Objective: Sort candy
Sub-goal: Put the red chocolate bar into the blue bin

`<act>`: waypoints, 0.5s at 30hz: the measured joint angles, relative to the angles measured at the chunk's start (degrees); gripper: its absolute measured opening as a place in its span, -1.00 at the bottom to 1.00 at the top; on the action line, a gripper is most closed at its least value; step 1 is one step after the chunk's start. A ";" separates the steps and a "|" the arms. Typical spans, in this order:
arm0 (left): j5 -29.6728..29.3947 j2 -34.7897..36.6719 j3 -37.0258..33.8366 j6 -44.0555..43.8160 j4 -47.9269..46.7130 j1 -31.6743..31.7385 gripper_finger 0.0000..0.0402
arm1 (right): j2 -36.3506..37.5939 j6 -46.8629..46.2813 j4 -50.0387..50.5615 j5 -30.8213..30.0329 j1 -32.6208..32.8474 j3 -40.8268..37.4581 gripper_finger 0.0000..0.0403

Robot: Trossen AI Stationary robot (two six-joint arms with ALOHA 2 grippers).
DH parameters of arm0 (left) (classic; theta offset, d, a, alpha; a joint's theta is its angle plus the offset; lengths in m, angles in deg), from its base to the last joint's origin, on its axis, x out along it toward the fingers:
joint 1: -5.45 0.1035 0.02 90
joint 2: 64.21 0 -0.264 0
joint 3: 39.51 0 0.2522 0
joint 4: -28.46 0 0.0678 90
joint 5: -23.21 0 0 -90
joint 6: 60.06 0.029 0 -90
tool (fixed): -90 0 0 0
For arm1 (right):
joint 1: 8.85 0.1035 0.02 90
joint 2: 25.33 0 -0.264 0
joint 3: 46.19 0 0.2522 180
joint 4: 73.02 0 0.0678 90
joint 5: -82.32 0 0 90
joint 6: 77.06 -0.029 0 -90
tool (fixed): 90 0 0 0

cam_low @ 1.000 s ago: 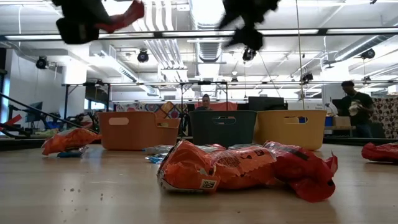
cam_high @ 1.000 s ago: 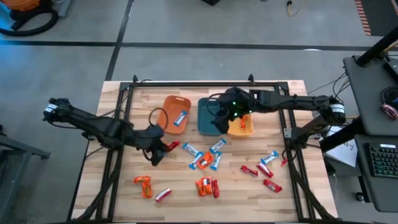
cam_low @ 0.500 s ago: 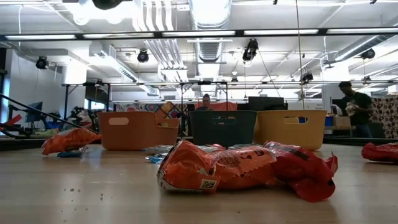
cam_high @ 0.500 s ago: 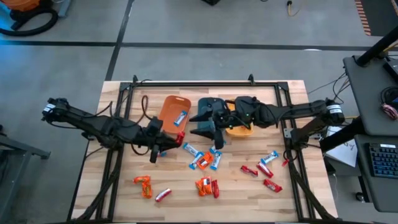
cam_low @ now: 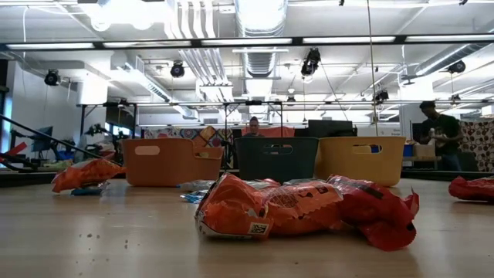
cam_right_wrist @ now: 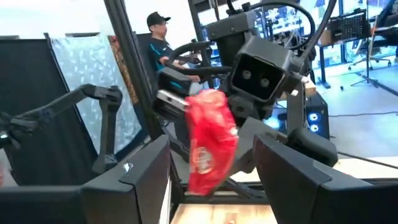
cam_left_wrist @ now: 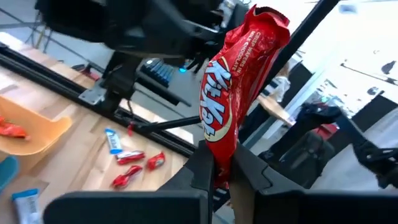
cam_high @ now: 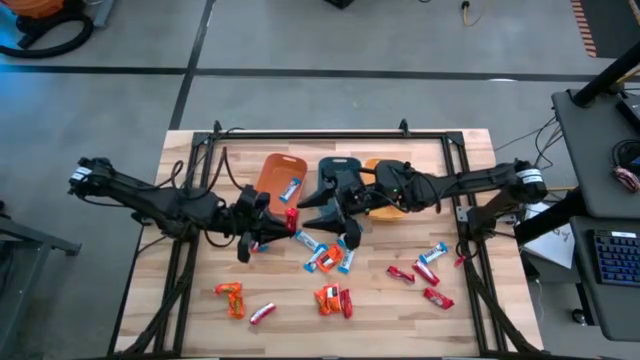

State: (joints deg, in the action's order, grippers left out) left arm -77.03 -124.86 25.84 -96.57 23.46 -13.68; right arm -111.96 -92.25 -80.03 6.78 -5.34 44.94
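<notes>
Above the middle of the wooden surface (cam_high: pixel 200 300), the left gripper (cam_left_wrist: pixel 222 173) is holding a red candy (cam_left_wrist: pixel 239 81), its jaws clamped on the wrapper's lower end so that the bar is standing up between them. From above, that red candy (cam_high: pixel 290 220) is showing just beside the near rim of the orange bin (cam_high: pixel 277 180), close to the right gripper (cam_high: pixel 340 222), which is hanging over the near edge of the teal bin (cam_high: pixel 336 172) with its jaws spread apart and nothing between them. Through the right wrist view the same red candy (cam_right_wrist: pixel 208 140) is sitting straight ahead, between the two dark fingers (cam_right_wrist: pixel 140 180).

One blue-and-white candy (cam_high: pixel 291 187) is lying inside the orange bin. The yellow-orange bin (cam_high: pixel 385 205) is sitting beside the teal one toward the right edge, largely covered by the right arm. More blue-and-white candies (cam_high: pixel 328 256) are clustered at the middle, orange and red ones (cam_high: pixel 333 299) are lying nearer the front edge, an orange candy (cam_high: pixel 231 297) and a red-and-white one (cam_high: pixel 262 314) are resting toward the front-left corner, and red pieces (cam_high: pixel 425 280) with a blue-and-white one (cam_high: pixel 433 253) are scattered toward the right edge.

At surface level, the orange and red pile (cam_low: pixel 301 210) is filling the foreground, with the three bins in a row behind it.
</notes>
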 joint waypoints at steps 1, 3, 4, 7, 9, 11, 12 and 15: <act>0.57 -0.43 0.00 -0.10 1.30 0.02 -0.96 | -0.66 -0.49 -1.39 1.03 -0.02 0.15 0.09; 0.91 -1.06 0.00 -0.47 2.68 -0.05 -0.96 | -2.22 -2.04 -4.72 3.66 -0.07 0.68 0.09; 1.19 -1.45 0.00 -0.64 3.48 -0.04 -0.96 | -2.90 -2.97 -6.09 4.96 -0.03 1.05 0.09; 2.37 -2.43 0.02 -1.47 4.48 -0.07 -0.96 | -4.89 -4.35 -8.60 7.62 0.04 2.14 0.09; 2.39 -3.00 0.00 -2.12 5.33 -0.07 -0.96 | -5.92 -4.61 -8.62 8.96 0.02 2.86 0.08; 2.67 -3.50 0.01 -2.15 6.58 -0.11 -0.96 | -7.08 -4.66 -8.73 10.34 0.00 3.86 0.04; 3.06 -3.73 0.00 -2.15 7.21 -0.13 -0.96 | -7.44 -4.67 -8.66 11.09 -0.01 4.26 0.00; 4.39 -4.24 0.01 -2.18 8.69 -0.20 -0.96 | -8.39 -4.63 -8.45 11.62 -0.02 5.37 -0.15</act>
State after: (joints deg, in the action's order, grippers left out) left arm -72.65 -129.10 25.85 -98.75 32.14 -13.88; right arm -120.35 -96.87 -88.48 18.41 -5.37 50.31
